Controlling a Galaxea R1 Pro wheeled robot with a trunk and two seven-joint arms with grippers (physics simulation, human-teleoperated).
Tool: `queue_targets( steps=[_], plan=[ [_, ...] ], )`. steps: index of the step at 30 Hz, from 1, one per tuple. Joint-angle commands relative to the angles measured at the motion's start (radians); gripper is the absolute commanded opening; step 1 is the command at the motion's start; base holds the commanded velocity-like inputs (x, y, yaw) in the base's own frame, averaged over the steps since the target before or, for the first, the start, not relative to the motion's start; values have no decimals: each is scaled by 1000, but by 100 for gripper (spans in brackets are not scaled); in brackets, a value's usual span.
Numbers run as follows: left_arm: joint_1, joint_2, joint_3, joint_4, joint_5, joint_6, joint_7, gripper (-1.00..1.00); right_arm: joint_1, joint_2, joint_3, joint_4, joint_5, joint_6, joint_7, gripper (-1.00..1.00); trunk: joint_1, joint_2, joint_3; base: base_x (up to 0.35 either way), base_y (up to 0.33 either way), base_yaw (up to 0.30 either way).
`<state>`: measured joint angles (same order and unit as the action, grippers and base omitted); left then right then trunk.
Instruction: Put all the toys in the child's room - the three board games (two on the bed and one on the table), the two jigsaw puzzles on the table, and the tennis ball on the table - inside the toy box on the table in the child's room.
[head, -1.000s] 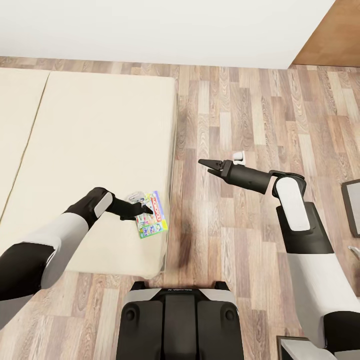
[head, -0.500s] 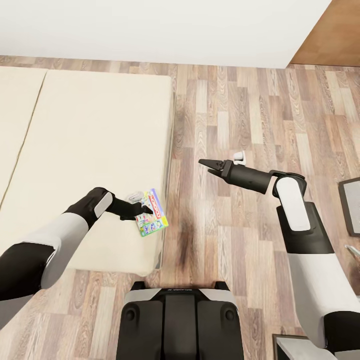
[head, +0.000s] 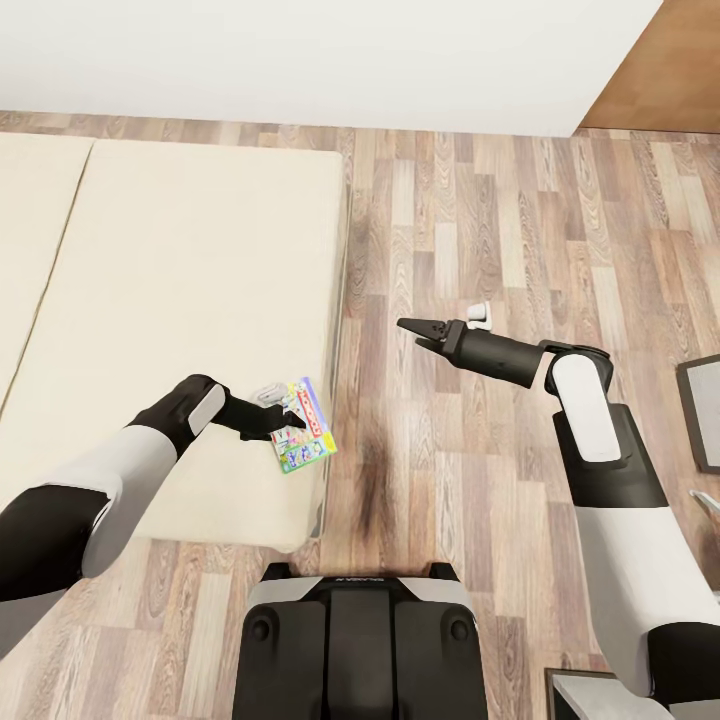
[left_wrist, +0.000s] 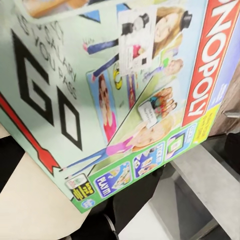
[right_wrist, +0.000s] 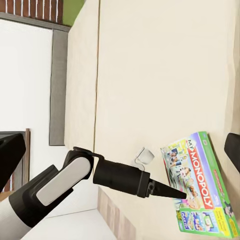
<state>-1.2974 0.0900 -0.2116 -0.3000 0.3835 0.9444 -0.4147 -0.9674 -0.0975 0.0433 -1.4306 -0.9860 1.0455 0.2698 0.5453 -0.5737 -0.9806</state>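
A white wall (head: 300, 60) ran behind the bed (head: 180, 280). Right of the bed lay a wood plank floor (head: 480, 220). Beyond the wall's right end, a brown surface (head: 660, 80) showed.

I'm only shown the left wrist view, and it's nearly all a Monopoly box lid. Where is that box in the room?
Observer: In the head view, the Monopoly box is at the right edge of the bed, near the corner closest to the robot. One corner of it pokes out over the wood floor.
Operator: Is anything holding it?
Observer: It looks so. The left gripper meets its edge, and in the right wrist view the fingers narrow to a point there.
Operator: And the other arm?
Observer: The right gripper hangs open above the floor, carrying nothing.
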Motion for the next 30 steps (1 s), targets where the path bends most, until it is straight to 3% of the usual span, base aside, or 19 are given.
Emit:
queue_targets(
  steps=[1, 30],
  plan=[
    [0, 1, -6, -1, 2, 2, -4, 100, -1, -1, 0, 0, 10, 2, 10, 100, 0, -1, -1, 0, 0, 0],
    [0, 5, -8, -1, 2, 2, -3, 100, -1, 1, 1, 1, 10, 2, 11, 100, 0, -1, -1, 0, -29, 0]
  ],
)
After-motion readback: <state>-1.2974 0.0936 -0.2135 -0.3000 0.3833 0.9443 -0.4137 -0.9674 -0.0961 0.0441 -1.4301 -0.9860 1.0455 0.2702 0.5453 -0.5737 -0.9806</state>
